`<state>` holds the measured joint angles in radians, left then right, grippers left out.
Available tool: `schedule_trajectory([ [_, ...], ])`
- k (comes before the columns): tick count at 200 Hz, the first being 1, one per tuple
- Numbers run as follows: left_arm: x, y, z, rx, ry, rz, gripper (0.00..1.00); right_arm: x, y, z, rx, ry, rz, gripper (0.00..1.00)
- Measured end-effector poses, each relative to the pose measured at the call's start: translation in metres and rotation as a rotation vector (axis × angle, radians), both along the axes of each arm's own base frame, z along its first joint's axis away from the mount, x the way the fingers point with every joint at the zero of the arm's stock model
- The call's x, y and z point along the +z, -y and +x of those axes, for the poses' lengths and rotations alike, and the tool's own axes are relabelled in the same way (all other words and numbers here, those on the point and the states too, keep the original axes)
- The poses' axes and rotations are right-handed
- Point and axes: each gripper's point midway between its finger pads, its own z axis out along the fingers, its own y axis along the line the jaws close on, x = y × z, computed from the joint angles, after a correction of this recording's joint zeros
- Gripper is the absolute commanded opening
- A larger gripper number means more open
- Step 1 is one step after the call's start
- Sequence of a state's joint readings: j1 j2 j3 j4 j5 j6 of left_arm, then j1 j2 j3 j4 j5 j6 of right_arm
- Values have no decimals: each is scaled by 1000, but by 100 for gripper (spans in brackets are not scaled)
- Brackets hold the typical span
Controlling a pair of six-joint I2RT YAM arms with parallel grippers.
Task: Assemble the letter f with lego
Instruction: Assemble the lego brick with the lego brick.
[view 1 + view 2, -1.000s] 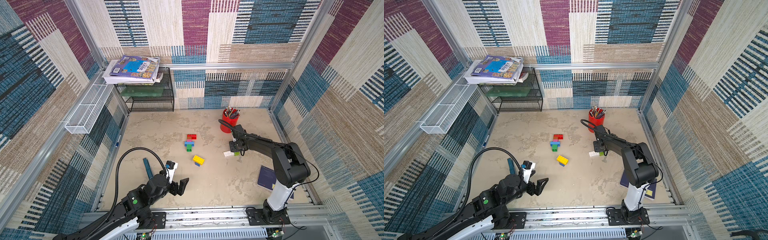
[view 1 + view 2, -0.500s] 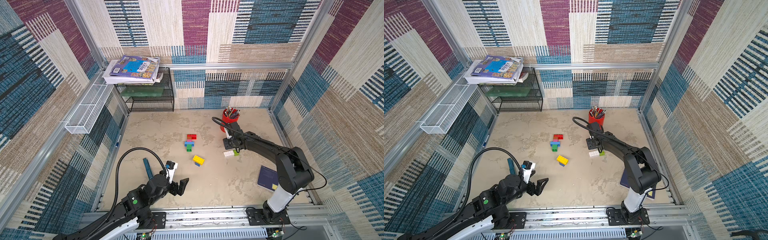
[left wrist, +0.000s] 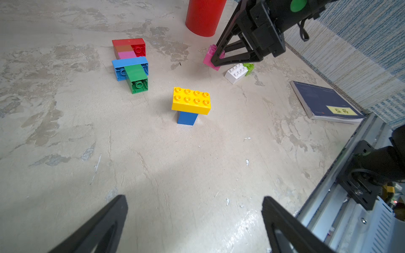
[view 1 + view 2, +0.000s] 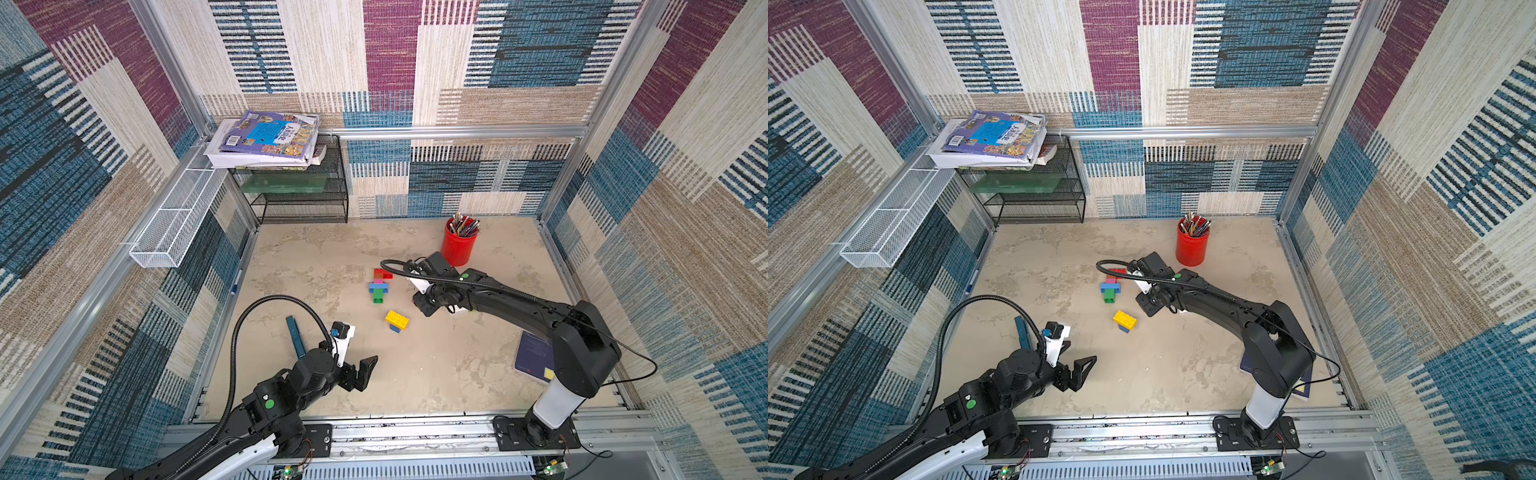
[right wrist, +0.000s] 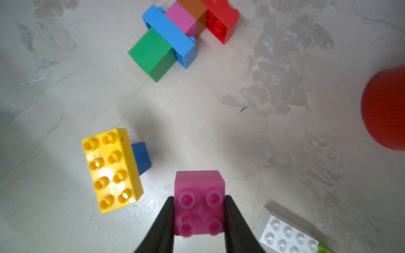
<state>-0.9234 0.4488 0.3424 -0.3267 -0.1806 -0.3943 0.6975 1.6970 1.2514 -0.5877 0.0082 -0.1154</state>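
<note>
My right gripper (image 5: 199, 198) is shut on a pink lego brick (image 5: 199, 203), studs facing the wrist camera, held low over the table (image 4: 436, 374); the brick also shows tilted in the left wrist view (image 3: 209, 58). A joined red, orange, pink, blue and green lego piece (image 4: 379, 286) lies flat to its left. A yellow brick on a blue one (image 4: 397, 321) stands nearer the front. A white brick (image 3: 236, 73) and a lime brick (image 3: 249, 68) lie beside the right gripper (image 4: 428, 307). My left gripper (image 3: 194, 203) hangs open and empty near the front edge (image 4: 365, 370).
A red pen cup (image 4: 458, 245) stands behind the right arm. A dark notebook (image 4: 534, 357) lies at the right front. A blue stick (image 4: 296, 336) lies by the left arm. A black wire rack (image 4: 299, 191) with books fills the back left corner.
The right gripper has carried the pink brick leftward, away from the pen cup and the white brick, toward the yellow brick. The left arm has not moved.
</note>
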Motion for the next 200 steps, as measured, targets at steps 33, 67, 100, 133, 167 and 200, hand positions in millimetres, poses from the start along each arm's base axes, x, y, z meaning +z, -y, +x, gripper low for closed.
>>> schedule_trajectory([
  [33, 1, 0, 0, 1, 1, -5, 99, 4, -22, -9, 77, 11, -15, 29],
  [67, 3, 0, 0, 1, 5, -11, 99, 0, -36, -22, 143, -7, -50, 28],
  [100, 5, -1, 0, 2, 12, -20, 99, -2, -43, -29, 182, -9, -73, 28],
  [133, 3, -1, -1, 2, 11, -19, 99, -4, -48, -34, 212, -12, -87, 27],
  [167, 2, -2, -1, 2, 10, -17, 99, -8, -53, -37, 234, -20, -100, 27],
  [200, 1, -2, -1, 2, 9, -16, 99, -12, -55, -37, 241, -25, -107, 27],
])
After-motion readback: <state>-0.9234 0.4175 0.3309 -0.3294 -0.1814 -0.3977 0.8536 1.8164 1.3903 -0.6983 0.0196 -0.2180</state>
